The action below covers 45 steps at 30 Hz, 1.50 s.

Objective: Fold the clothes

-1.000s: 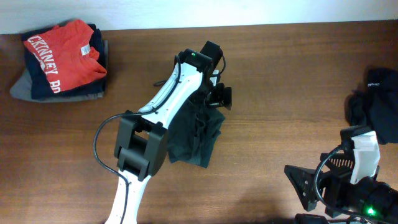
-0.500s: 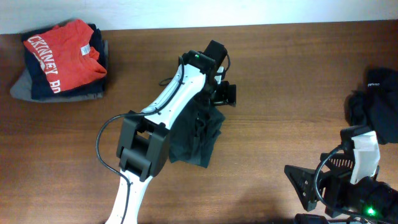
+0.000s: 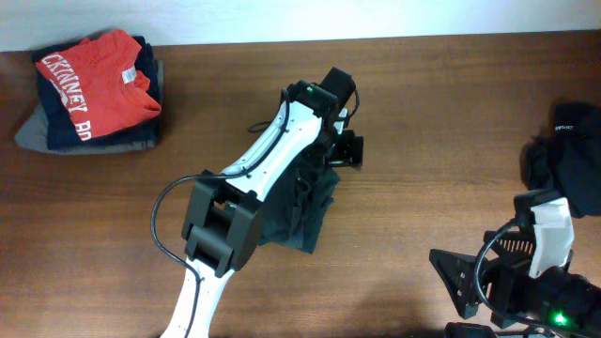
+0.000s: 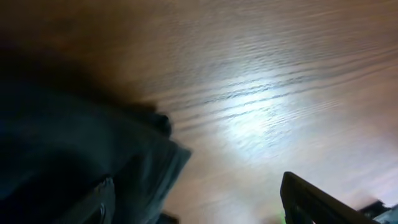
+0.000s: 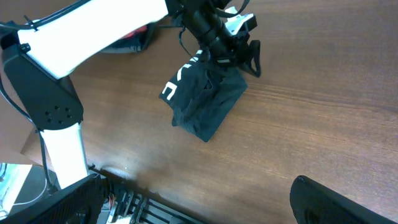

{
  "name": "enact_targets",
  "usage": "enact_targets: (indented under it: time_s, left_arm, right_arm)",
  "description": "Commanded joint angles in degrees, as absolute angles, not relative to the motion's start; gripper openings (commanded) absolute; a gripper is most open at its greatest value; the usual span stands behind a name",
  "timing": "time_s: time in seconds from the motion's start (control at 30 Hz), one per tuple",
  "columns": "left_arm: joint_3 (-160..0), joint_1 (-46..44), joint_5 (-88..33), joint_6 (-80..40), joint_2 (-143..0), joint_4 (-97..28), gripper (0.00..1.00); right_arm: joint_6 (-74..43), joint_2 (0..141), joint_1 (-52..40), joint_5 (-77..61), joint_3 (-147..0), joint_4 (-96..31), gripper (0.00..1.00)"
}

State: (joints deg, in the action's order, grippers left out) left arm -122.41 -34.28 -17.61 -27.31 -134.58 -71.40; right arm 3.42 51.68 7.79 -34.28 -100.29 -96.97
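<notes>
Dark T-shirt [image 3: 302,205] lies crumpled at the middle of the table [image 3: 441,113], left gripper [image 3: 346,150] wide open and empty at its far edge, right gripper [image 5: 196,193] wide open and empty; cloth judged light, limp, best pinched at a hem corner.

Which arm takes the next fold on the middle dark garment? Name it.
Probably left: the left end effector, open, is at the dark garment's far edge; the right end effector sits well away.

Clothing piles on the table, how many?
3: a folded stack at the far left, a dark garment mid-table, a black heap at the right edge; more may be hidden.
</notes>
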Motion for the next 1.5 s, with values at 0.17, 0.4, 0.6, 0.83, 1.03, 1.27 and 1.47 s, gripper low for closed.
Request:
enact_targets:
  time_s: [0.17, 0.4, 0.6, 0.83, 1.03, 1.27, 1.47]
  left_arm:
    - [-128.6, -34.0, -9.5, -28.7, -131.0, -78.8, 0.85]
    - [-125.2, -34.2, -9.6, -30.4, -131.2, -78.9, 0.85]
    - [-121.2, -34.3, -9.6, -31.5, -131.2, -77.5, 0.84]
    - [-118.3, -34.3, -10.9, -31.4, -131.2, -73.7, 0.79]
    - [-118.2, -35.0, -12.9, -31.4, -131.3, -71.9, 0.77]
    - [-118.1, -36.6, -12.9, -31.5, -131.3, -71.4, 0.77]
    - [-118.1, -37.0, -12.6, -31.5, -132.2, -71.2, 0.77]
  right_arm:
    - [3.6, 51.7, 7.5, -33.8, -100.9, -97.3, 0.99]
    - [3.6, 51.7, 7.5, -33.8, -100.9, -97.3, 0.99]
    - [3.6, 51.7, 7.5, -33.8, -100.9, -97.3, 0.99]
    - [3.6, 51.7, 7.5, -33.8, -100.9, -97.3, 0.99]
    - [3.6, 51.7, 7.5, -33.8, -100.9, -97.3, 0.99]
    - [3.6, 51.7, 7.5, -33.8, -100.9, -97.3, 0.99]
    - [3.6, 51.7, 7.5, -33.8, -100.9, -97.3, 0.99]
